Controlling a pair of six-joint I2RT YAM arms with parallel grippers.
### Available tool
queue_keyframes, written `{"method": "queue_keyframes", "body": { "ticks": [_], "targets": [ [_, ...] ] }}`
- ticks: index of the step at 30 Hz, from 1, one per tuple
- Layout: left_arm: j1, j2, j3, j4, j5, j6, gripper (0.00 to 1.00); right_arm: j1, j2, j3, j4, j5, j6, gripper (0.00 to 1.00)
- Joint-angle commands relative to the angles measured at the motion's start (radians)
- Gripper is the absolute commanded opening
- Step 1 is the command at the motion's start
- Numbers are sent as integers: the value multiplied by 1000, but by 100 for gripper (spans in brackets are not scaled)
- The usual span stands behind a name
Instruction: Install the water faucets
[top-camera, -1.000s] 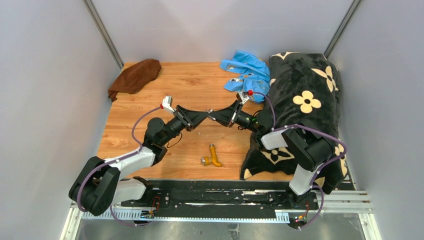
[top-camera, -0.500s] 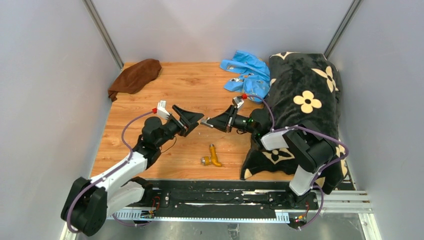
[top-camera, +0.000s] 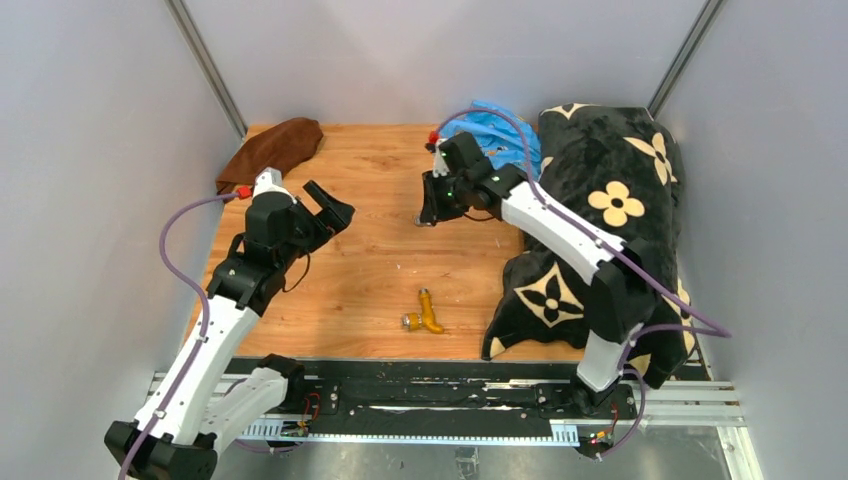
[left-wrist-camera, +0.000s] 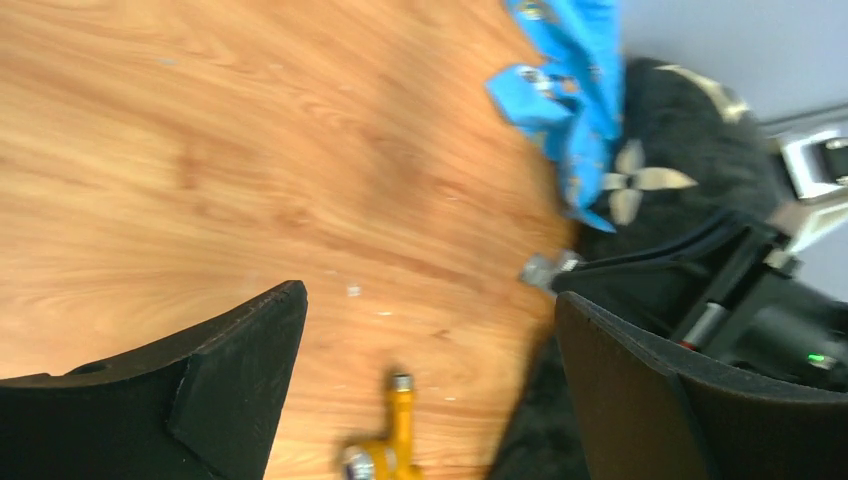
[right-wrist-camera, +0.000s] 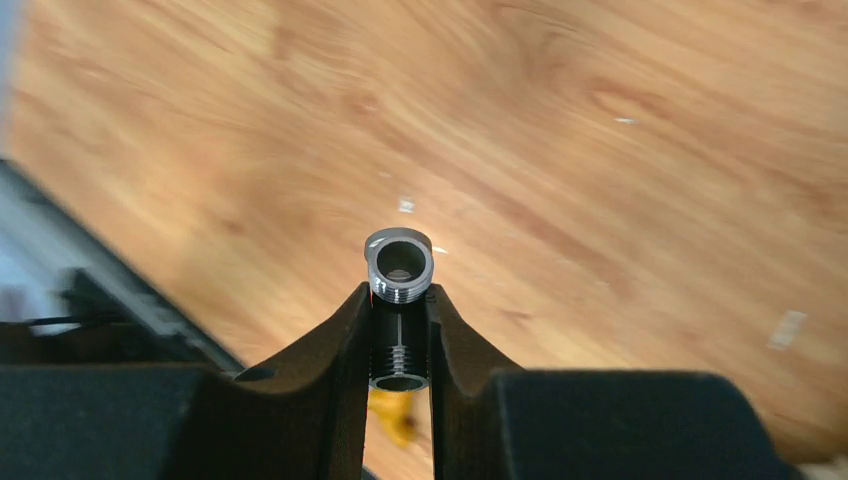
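Open table (top-camera: 370, 275) lies all round the spout (top-camera: 428, 316). My arms have parted: left gripper (top-camera: 335, 206) gapes empty, right gripper (top-camera: 426, 216) pinches the fitting (right-wrist-camera: 399, 268).

Overhead camera looks down; all three views share the spout (top-camera: 430, 320).

Wooden table (top-camera: 370, 290) carries 4 things: brass spout (top-camera: 429, 316), brown cloth (top-camera: 272, 148), blue bag (top-camera: 502, 128), blanket (top-camera: 610, 160) (black, flowered).

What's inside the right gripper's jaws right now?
The right gripper is shut on a silver-grey threaded fitting above the wooden table. The fitting's open round end pokes past the fingertips. The rest of its shape shows between the fingers.
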Motion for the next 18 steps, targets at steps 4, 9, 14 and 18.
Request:
{"method": "queue_keyframes", "body": {
  "ticks": [4, 9, 14, 18],
  "targets": [
    [15, 49, 128, -393, -295, 204, 98, 129, 301, 423, -663, 364, -387, 1],
    [15, 13, 94, -390, -279, 216, 98, 170, 485, 642, -755, 393, -387, 1],
    [17, -2, 74, -393, -275, 234, 98, 185, 617, 775, -760, 404, -383, 1],
    [20, -2, 93, -399, -286, 269, 98, 189, 704, 880, -779, 406, -389, 0]
  ]
}}
